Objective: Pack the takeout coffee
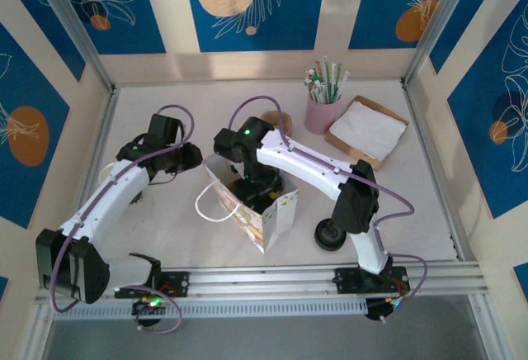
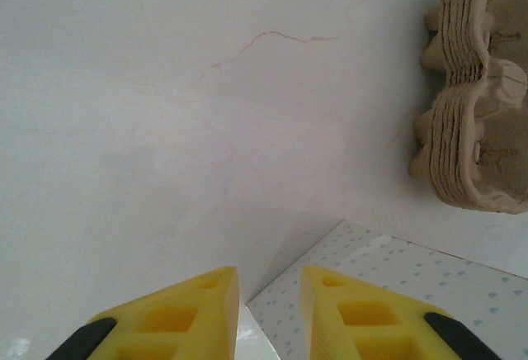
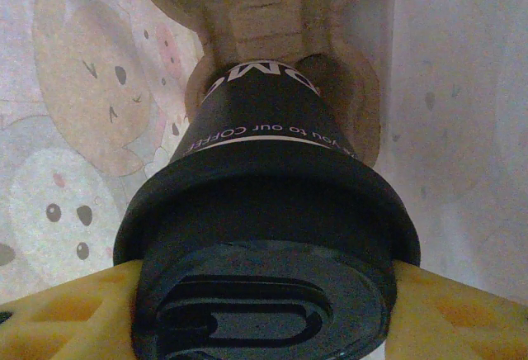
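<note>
The takeout coffee point(image 3: 257, 133) stands upright inside the patterned paper bag point(image 1: 268, 215), its base seated in a pulp cup carrier point(image 3: 264, 5). It shows a dark wall with white lettering under a black lid point(image 3: 264, 203). My right gripper point(image 3: 264, 306) is shut on it at the lid, one yellow finger on each side. From above, the right arm reaches down into the bag's mouth point(image 1: 257, 188). My left gripper point(image 1: 191, 158) sits at the bag's left top corner. The bag's rim point(image 2: 289, 294) runs between its two yellow fingers, which are nearly closed on it.
A stack of pulp carriers point(image 2: 478, 96) lies on the table beyond the left gripper. At the back right stand a pink cup of straws point(image 1: 323, 104) and a tray of napkins point(image 1: 367, 129). A loose black lid point(image 1: 330, 234) lies right of the bag.
</note>
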You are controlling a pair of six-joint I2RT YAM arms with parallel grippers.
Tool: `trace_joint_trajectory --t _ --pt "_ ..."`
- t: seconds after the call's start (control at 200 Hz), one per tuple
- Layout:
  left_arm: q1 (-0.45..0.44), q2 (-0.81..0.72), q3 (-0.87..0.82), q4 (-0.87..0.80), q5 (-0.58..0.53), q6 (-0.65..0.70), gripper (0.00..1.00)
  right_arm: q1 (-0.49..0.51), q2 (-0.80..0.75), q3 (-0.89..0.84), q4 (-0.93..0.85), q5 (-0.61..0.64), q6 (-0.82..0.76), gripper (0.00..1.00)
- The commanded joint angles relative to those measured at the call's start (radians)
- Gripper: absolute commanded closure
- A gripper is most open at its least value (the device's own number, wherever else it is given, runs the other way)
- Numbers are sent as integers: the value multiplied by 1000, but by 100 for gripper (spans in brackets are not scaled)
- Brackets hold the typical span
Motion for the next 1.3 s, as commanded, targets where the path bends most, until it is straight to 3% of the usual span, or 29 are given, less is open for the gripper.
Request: trace_joint_trajectory --t 0.0,1.295 --pt "-9 -4 -4 11 7 23 74 -3 27 -36 -184 76 -3 47" --pt "-8 -14 -18 8 -2 24 74 -10 78 -50 -180 86 -18 46"
